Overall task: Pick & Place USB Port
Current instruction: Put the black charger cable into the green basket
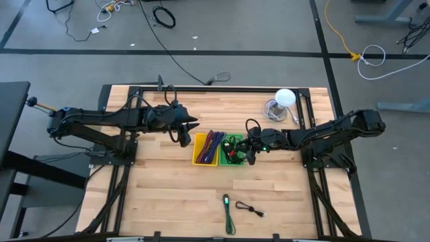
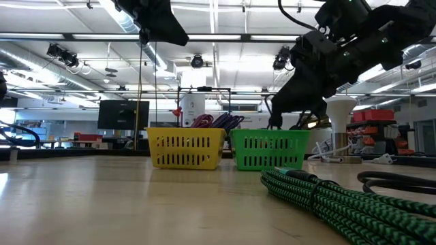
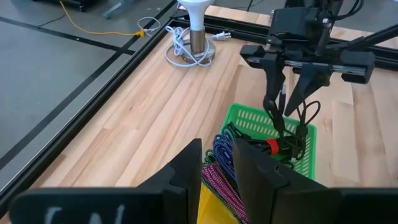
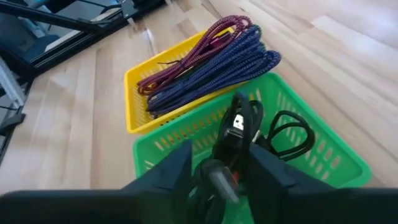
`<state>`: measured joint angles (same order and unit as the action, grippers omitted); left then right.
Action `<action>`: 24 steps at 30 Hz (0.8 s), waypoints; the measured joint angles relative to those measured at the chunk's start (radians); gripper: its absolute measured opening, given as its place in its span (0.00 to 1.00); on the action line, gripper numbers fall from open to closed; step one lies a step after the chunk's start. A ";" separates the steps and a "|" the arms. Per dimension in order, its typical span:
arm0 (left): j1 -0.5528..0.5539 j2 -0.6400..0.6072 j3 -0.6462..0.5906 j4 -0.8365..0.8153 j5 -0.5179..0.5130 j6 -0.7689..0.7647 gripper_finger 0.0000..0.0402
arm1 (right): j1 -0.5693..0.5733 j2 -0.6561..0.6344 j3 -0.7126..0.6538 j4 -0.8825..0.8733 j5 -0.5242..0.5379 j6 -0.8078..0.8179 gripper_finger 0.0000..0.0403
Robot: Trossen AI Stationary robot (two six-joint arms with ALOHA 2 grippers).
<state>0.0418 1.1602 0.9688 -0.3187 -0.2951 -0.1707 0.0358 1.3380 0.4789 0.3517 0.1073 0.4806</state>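
Observation:
A green basket [image 1: 224,161] and a yellow basket [image 1: 196,153] stand side by side at the table's middle. The yellow one holds purple and red braided cables [image 4: 205,65]. A bundled black USB cable [image 4: 239,124] with a red band [image 3: 272,146] lies in the green basket. My right gripper [image 4: 217,165] is open and low over the green basket, one finger on either side of the black cable's upper loops. My left gripper [image 3: 217,168] hovers open above the yellow basket's left side, with nothing between its fingers. My right gripper has its fingers slanting down from the table's right side, on either side of the black cable's plug end [image 4: 236,121]. The bundle rests in the green basket. I cannot tell whether either finger touches it.
A green braided cable [image 1: 228,214] and a small black cable [image 1: 250,209] lie on the bare wood near the front edge. A white lamp [image 1: 285,98] with a coiled white cord stands at the back right. Black frame rails [image 1: 201,88] edge the table.

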 joint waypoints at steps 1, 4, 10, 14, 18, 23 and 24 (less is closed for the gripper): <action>0.000 0.000 0.000 0.000 0.000 0.000 0.24 | 0.000 0.000 0.000 0.000 0.009 -0.001 0.36; 0.000 0.000 0.000 0.000 0.000 0.000 0.24 | -0.007 0.000 0.000 0.010 0.016 -0.019 0.41; 0.000 0.000 0.000 0.000 0.000 -0.001 0.24 | -0.048 0.000 0.000 0.102 0.011 -0.076 0.43; 0.000 0.000 0.000 0.000 0.003 -0.006 0.24 | -0.074 0.000 0.000 0.110 -0.030 -0.093 0.42; 0.000 0.000 0.000 0.000 0.003 -0.008 0.24 | -0.087 0.000 0.000 0.107 -0.044 -0.118 0.40; 0.000 0.000 0.000 0.000 0.015 -0.029 0.24 | -0.106 0.000 0.000 0.121 -0.092 -0.125 0.40; 0.000 0.000 0.000 -0.001 0.032 -0.030 0.24 | -0.105 0.000 0.000 0.121 -0.128 -0.120 0.40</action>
<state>0.0418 1.1603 0.9688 -0.3193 -0.2635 -0.2008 -0.0690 1.3376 0.4789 0.4723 -0.0209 0.3603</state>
